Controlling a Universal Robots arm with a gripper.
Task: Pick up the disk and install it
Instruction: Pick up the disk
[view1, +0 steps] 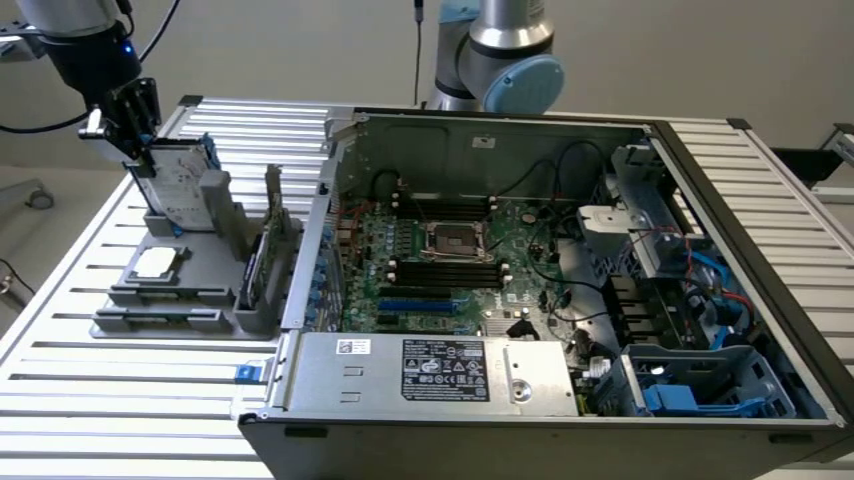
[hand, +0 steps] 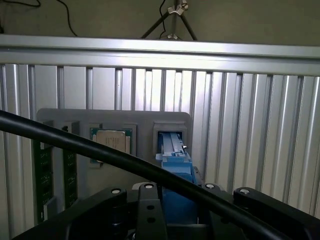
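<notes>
The disk (view1: 184, 185) stands on edge in a slot at the far end of the grey parts holder (view1: 174, 300), at the exterior view's left. Its silver face and blue carrier frame show. My gripper (view1: 138, 150) comes down on the disk's upper end and is shut on it. In the wrist view, the disk's blue frame (hand: 175, 160) runs from between my black fingers (hand: 145, 210) into the holder's slot. At the exterior view's right lies the open computer case (view1: 534, 260), with a blue drive bay (view1: 707, 385) in its near right corner.
A small square silver chip (view1: 154, 262) lies in the holder beside the disk slot. Circuit cards (view1: 274, 250) stand upright along the holder's case side. A grey power-supply box (view1: 427, 370) fills the case's near edge. A black cable (hand: 100, 150) crosses the wrist view.
</notes>
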